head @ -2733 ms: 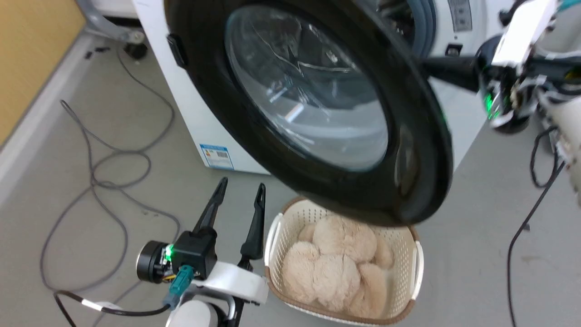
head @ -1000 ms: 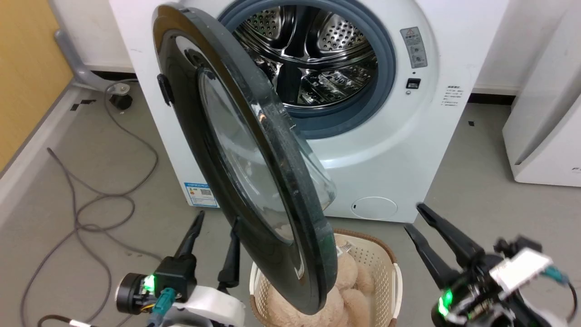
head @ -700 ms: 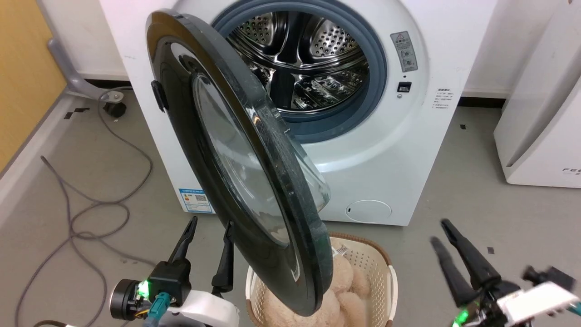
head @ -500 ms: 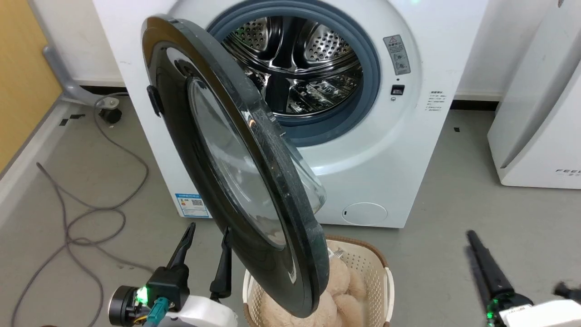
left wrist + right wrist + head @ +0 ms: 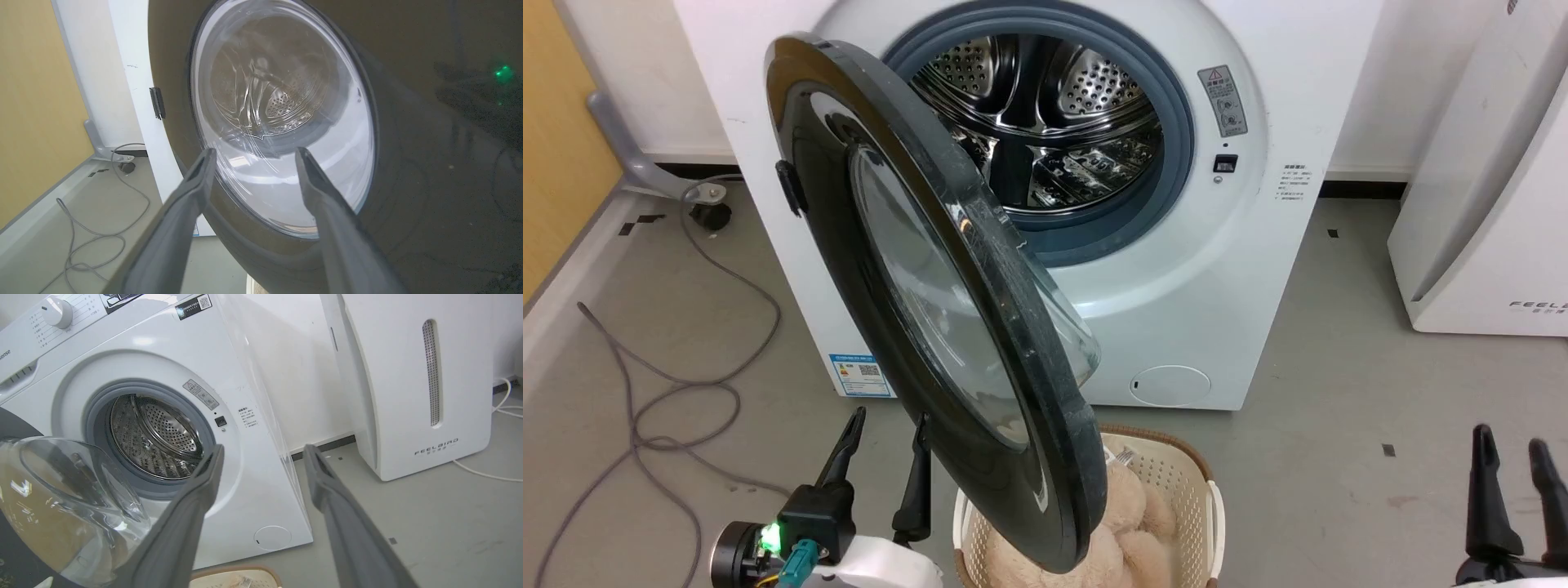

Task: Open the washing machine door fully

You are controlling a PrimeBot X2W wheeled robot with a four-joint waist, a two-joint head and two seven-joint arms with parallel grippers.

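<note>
The white washing machine (image 5: 1209, 269) fills the upper middle of the head view, its steel drum (image 5: 1033, 122) and grey gasket exposed. The glossy black washing machine door (image 5: 907, 286) with its clear glass bowl hangs wide open from its left hinge, its edge jutting toward me. My left gripper (image 5: 888, 429) stands open at the lower left, just beside the door's outer face, touching nothing. In the left wrist view the door (image 5: 429, 163) looms close beyond the open left gripper (image 5: 253, 153). My right gripper (image 5: 1511, 437) is open at the lower right, far from the door. The right wrist view shows the machine (image 5: 253, 473) and the right gripper (image 5: 263, 449).
A cream laundry basket (image 5: 1205, 506) with beige plush items sits on the floor under the door's lower edge. A white FEELBIRD appliance (image 5: 1478, 204) stands at the right. Grey cables (image 5: 678, 392) loop over the floor at the left, near a wooden panel (image 5: 556, 147).
The door has swung from nearly facing me to wide open. My right gripper moved away from its rim and dropped to the lower right. The head camera has shifted.
</note>
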